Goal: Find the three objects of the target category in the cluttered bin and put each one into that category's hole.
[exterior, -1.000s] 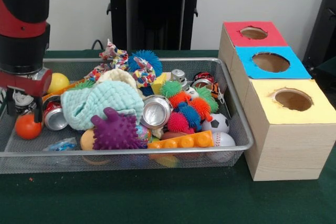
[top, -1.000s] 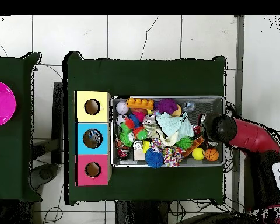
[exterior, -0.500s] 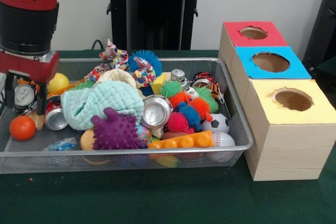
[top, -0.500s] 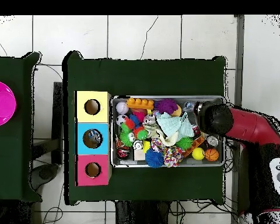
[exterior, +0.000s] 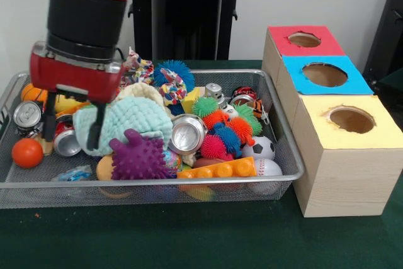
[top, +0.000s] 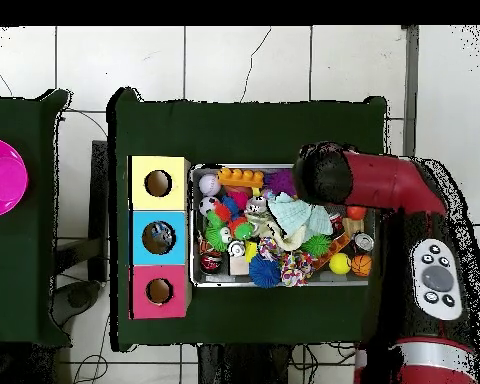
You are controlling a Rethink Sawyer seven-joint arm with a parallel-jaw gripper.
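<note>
- Hovering over the bin's [exterior: 286, 155] left part in the front view: gripper [exterior: 70, 127], jaws spread and empty, one finger [exterior: 94, 131] hanging in front of the mint cloth [exterior: 129, 121], the other just beside a red can [exterior: 63, 140].
- Lying in the left corner: another can [exterior: 26, 115], an orange ball [exterior: 27, 153] near it.
- Resting mid-bin, mouth facing the camera: a third can [exterior: 187, 133], among spiky balls [exterior: 220, 130].
- Standing right of the bin: box [exterior: 340, 155] with red, blue and yellow holes.
</note>
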